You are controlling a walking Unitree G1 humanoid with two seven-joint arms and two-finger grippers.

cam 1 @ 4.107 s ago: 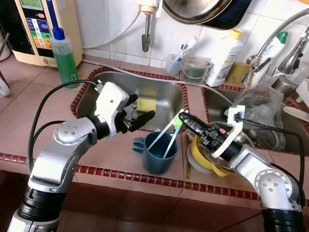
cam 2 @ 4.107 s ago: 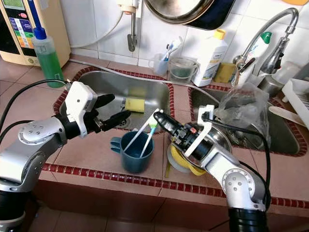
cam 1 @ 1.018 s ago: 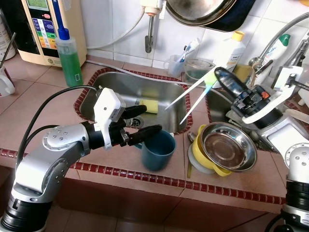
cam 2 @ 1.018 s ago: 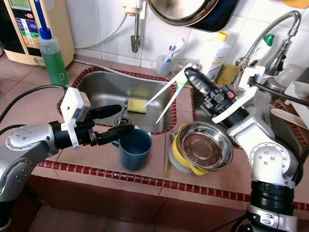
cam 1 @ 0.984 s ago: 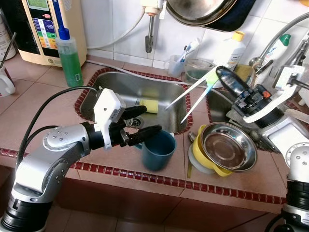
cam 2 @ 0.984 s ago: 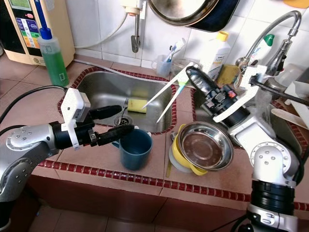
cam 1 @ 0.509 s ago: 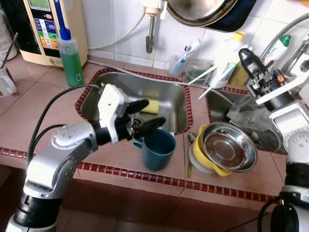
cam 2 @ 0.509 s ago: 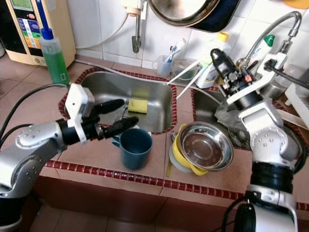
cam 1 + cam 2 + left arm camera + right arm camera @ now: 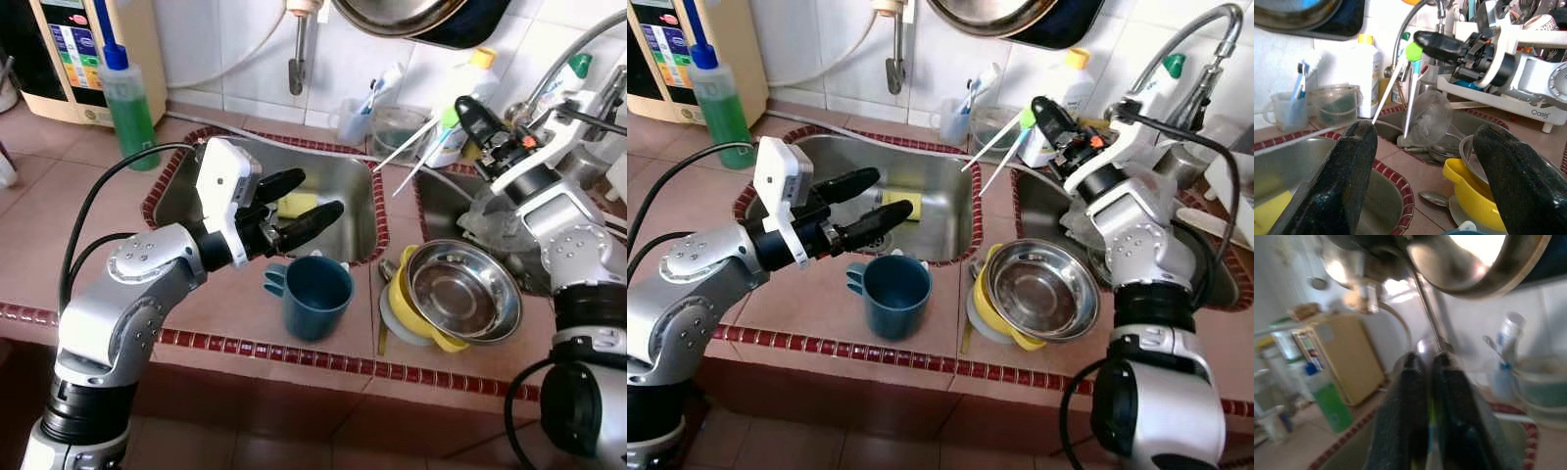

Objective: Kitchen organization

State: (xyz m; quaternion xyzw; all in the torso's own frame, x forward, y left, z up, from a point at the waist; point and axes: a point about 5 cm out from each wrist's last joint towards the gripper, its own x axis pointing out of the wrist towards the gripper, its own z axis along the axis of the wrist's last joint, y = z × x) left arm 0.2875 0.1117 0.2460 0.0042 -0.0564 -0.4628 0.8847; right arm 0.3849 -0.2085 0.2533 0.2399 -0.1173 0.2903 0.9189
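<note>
The right gripper [image 9: 1036, 110] is raised over the left part of the right sink basin, near the back wall. Its 2 black fingers are pressed together on the ends of 2 toothbrushes [image 9: 991, 145], whose thin white handles slant down and toward the robot's left, over the far edge of the left sink basin [image 9: 343, 196]. A green piece sits right at the fingertips where the brushes are pinched. In the right wrist view the fingers [image 9: 1413, 396] lie almost touching, with a thin yellow-green strip between them; that picture is blurred.

The left gripper [image 9: 299, 206] hovers above the near rim of the left basin with its 2 fingers spread wide apart, holding nothing. The blue cup [image 9: 316, 294] stands upright on the counter tiles just below and in front of those fingertips, apart from them, its handle turned toward the robot's left. A yellow sponge [image 9: 296, 205] lies in the basin behind the fingers.

The toothbrushes are well apart from the blue cup, higher and further back. A steel bowl [image 9: 460, 291] nested in a yellow bowl [image 9: 404, 305] sits on the counter beside the cup, on the robot's right. At the back wall stands a small clear cup [image 9: 351, 121] with a toothbrush in it, beside a clear tub [image 9: 399, 132] and a white bottle [image 9: 1065, 80]. A green soap bottle [image 9: 123, 95] stands at the far left.
</note>
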